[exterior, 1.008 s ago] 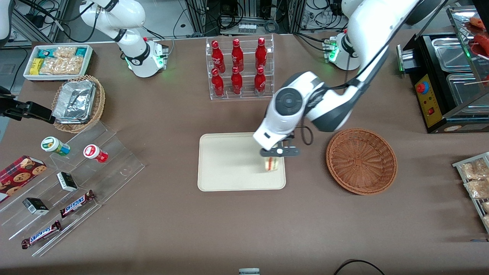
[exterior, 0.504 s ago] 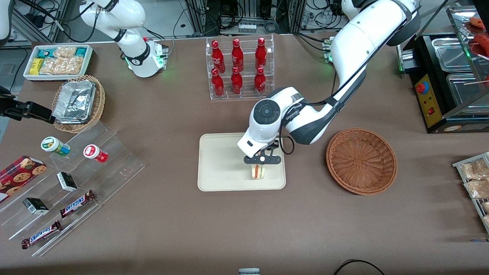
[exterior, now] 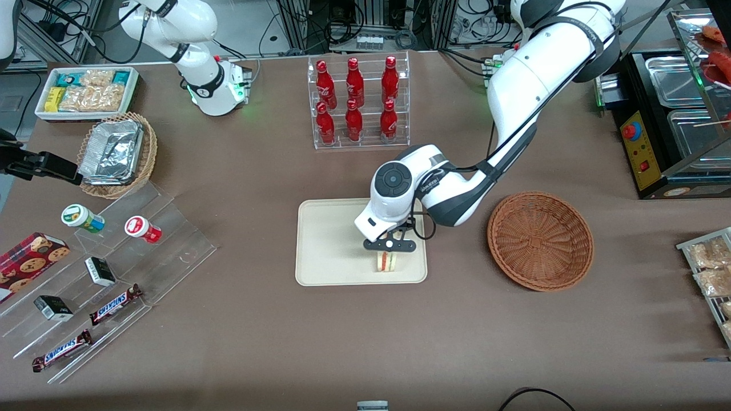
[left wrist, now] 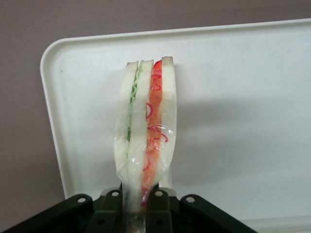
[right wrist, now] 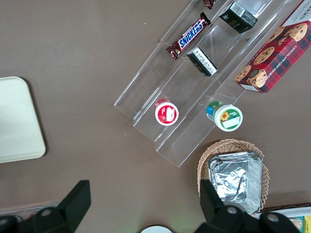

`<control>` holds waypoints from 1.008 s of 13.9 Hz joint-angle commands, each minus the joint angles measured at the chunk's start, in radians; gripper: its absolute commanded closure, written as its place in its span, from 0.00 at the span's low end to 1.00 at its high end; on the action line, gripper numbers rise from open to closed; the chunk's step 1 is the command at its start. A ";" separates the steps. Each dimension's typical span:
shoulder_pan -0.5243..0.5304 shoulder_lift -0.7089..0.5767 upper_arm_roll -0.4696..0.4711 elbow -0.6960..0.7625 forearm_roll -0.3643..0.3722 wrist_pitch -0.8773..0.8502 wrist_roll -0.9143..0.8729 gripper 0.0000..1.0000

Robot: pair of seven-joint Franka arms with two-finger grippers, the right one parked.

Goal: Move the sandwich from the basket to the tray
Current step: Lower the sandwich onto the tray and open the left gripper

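One sandwich [left wrist: 146, 141] in end effector [left wrist: 138, 206], above tray [left wrist: 243, 97]

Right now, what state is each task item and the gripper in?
sandwich: clear-wrapped, standing on edge over the tray, pinched at one end.
gripper: shut on the sandwich, over the tray's end nearest the basket.
tray: flat on the table, bare apart from the sandwich.
basket: upright, empty.

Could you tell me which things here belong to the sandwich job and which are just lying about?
Part of the job:
- sandwich, pinched in the gripper over the tray
- tray
- basket, now without it

Lying about:
- red bottles in their rack
- Snickers bars
- cookie box
- foil trays
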 commanded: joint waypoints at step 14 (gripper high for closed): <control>0.061 -0.054 -0.009 0.040 0.010 -0.083 -0.053 0.00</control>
